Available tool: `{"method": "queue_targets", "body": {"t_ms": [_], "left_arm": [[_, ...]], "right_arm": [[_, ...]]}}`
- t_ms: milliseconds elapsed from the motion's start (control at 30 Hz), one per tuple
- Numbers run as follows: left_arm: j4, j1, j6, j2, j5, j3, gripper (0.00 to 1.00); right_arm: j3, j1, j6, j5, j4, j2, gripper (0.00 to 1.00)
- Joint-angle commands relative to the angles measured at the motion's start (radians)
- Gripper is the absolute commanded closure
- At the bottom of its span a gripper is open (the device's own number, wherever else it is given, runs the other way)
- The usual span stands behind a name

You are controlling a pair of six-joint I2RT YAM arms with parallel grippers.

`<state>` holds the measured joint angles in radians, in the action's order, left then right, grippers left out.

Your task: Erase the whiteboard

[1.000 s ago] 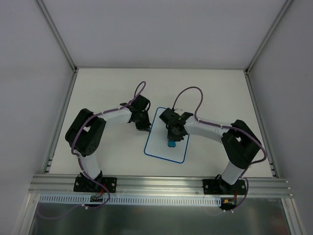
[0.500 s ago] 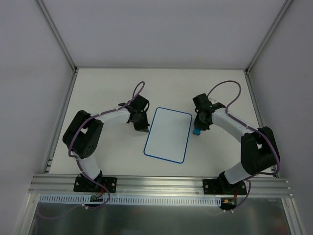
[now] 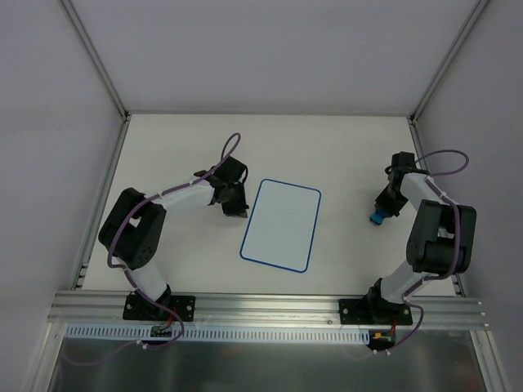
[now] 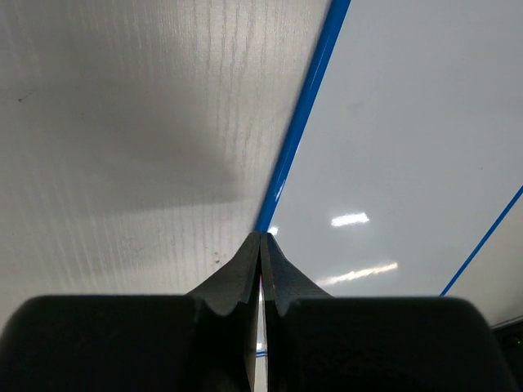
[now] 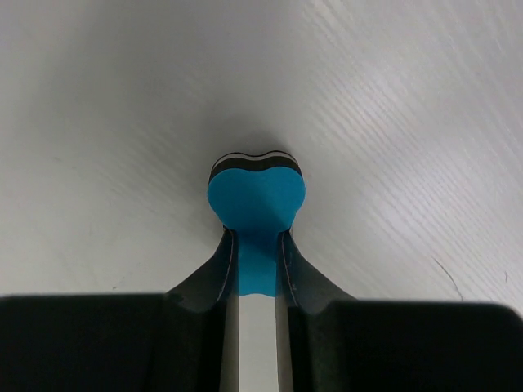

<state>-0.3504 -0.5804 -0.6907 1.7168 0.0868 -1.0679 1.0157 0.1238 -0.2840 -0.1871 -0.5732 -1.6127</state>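
The whiteboard [image 3: 280, 225] is laid flat near the middle of the table [image 3: 163, 147]. No marks are seen on it, so the wiping is judged finished. At its left border the left gripper [image 3: 236, 211] is set with its fingers pressed together on nothing. Well apart on the right, the blue eraser [image 5: 255, 196] is clamped in the right gripper [image 3: 378, 217], perhaps already touching the table. It should be lowered flat, then released gently.

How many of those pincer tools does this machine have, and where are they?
2. The left tool sits shut at the whiteboard's left edge; the right tool is near the table's right side, gripping a blue eraser. None seems hidden.
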Motion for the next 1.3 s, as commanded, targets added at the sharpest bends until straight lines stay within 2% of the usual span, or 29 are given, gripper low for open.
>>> {"method": "queue_targets", "body": {"t_ms": [0, 67, 133, 167, 233, 267, 300, 333, 367, 433, 467, 533, 567, 633, 667, 1000, 1100, 1267], "left_arm": [[-0.024, 0.008, 0.026, -0.057, -0.033, -0.010, 1.00], [-0.024, 0.008, 0.036, -0.075, -0.044, -0.010, 0.97], [-0.024, 0.010, 0.046, -0.098, -0.053, -0.007, 0.88], [-0.024, 0.010, 0.049, -0.108, -0.065, -0.003, 0.85], [-0.025, 0.011, 0.056, -0.134, -0.074, 0.000, 0.75], [-0.025, 0.011, 0.057, -0.144, -0.082, 0.003, 0.71], [-0.025, 0.013, 0.059, -0.154, -0.081, 0.005, 0.68], [-0.027, 0.011, 0.062, -0.173, -0.081, 0.006, 0.59], [-0.028, 0.013, 0.065, -0.186, -0.081, 0.011, 0.54], [-0.030, 0.013, 0.072, -0.222, -0.119, 0.016, 0.45], [-0.033, 0.013, 0.076, -0.238, -0.124, 0.019, 0.35], [-0.036, 0.016, 0.092, -0.284, -0.140, 0.022, 0.27], [-0.038, 0.019, 0.102, -0.301, -0.145, 0.022, 0.18], [-0.051, 0.021, 0.131, -0.353, -0.163, 0.017, 0.04], [-0.059, 0.025, 0.140, -0.371, -0.176, 0.016, 0.01], [-0.163, 0.037, 0.305, -0.670, -0.387, -0.056, 0.01], [-0.183, 0.039, 0.362, -0.785, -0.473, -0.076, 0.01], [-0.188, 0.039, 0.442, -0.986, -0.535, -0.112, 0.01]], "right_arm": [[0.041, 0.043, 0.054, 0.073, 0.021, -0.047, 0.92], [0.034, 0.065, 0.055, 0.097, 0.030, -0.055, 0.84], [0.020, 0.073, 0.062, 0.094, 0.038, -0.049, 0.77], [0.018, 0.073, 0.068, 0.087, 0.038, -0.047, 0.67], [0.012, 0.074, 0.077, 0.078, 0.038, -0.032, 0.54], [0.006, 0.074, 0.080, 0.074, 0.038, -0.023, 0.41], [0.001, 0.074, 0.082, 0.071, 0.038, 0.000, 0.34], [-0.002, 0.074, 0.083, 0.066, 0.036, 0.014, 0.29], [-0.008, 0.074, 0.086, 0.061, 0.030, 0.029, 0.21], [-0.009, 0.076, 0.091, 0.037, 0.016, 0.083, 0.15], [-0.008, 0.077, 0.092, 0.029, -0.002, 0.103, 0.10], [-0.002, 0.080, 0.104, 0.011, -0.022, 0.172, 0.05], [0.003, 0.082, 0.111, 0.006, -0.040, 0.200, 0.01], [0.017, 0.088, 0.134, -0.002, -0.056, 0.261, 0.01], [0.021, 0.089, 0.140, -0.002, -0.066, 0.330, 0.01], [0.150, 0.102, 0.233, 0.031, -0.117, 0.778, 0.01], [0.217, 0.102, 0.284, 0.031, -0.122, 0.847, 0.01], [0.294, 0.068, 0.356, 0.043, -0.131, 0.971, 0.01]]}}
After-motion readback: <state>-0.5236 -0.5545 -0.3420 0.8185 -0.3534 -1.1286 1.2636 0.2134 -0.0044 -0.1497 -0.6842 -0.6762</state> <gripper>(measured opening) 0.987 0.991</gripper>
